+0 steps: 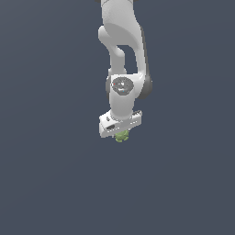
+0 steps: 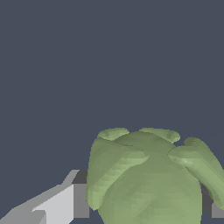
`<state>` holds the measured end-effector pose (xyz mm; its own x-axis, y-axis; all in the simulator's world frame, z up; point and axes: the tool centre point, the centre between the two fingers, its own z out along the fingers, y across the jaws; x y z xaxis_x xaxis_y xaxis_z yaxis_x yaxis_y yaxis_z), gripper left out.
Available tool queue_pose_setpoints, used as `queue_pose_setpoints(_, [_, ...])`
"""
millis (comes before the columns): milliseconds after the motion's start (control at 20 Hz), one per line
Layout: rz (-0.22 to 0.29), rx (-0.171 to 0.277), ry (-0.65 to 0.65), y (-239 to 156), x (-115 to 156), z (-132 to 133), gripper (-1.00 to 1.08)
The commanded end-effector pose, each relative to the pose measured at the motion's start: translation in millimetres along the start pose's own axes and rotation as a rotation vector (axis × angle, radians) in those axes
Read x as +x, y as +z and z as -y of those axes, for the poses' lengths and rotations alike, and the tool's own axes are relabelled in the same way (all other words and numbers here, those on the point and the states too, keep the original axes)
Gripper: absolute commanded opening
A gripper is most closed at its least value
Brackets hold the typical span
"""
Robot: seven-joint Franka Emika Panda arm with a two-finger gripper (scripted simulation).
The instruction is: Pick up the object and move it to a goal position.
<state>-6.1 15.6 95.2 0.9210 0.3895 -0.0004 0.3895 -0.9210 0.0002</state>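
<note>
One white Franka arm (image 1: 123, 55) in shot, dropping in from the top centre of the exterior view, wrist pointing down, w/ the white gripper (image 1: 122, 134) sitting just below the middle of the frame. Tucked right under it: the small light-green knobbly lump (image 1: 121, 136), only its lower edge peeking out beneath the gripper body. Background is plain dark slate-grey all round (image 1: 46, 183), no visible edge or horizon.

Wrist cam now, and the green lump (image 2: 148, 179) is huge here, fills the lower right of the frame, bumpy lobes along its rim. A grey finger pad (image 2: 80, 199) butts up against one side of it in the lower left, and a sliver of the other finger (image 2: 215, 209) shows at the lower right edge, hard against the opposite side. So the fingers are clamped onto the lump, one each side, approx. mid-body. Whether it's resting on the surface or lifted off, can't tell from either view.
</note>
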Motion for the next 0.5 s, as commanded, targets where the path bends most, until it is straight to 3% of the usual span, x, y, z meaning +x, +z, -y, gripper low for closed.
queue_pose_setpoints(0, [-0.001, 0.0, -0.001, -21.2, 7.6, 5.7, -1.0])
queue_pose_setpoints(450, [-0.001, 0.0, -0.001, -113.2, 40.4, 28.2, -1.0])
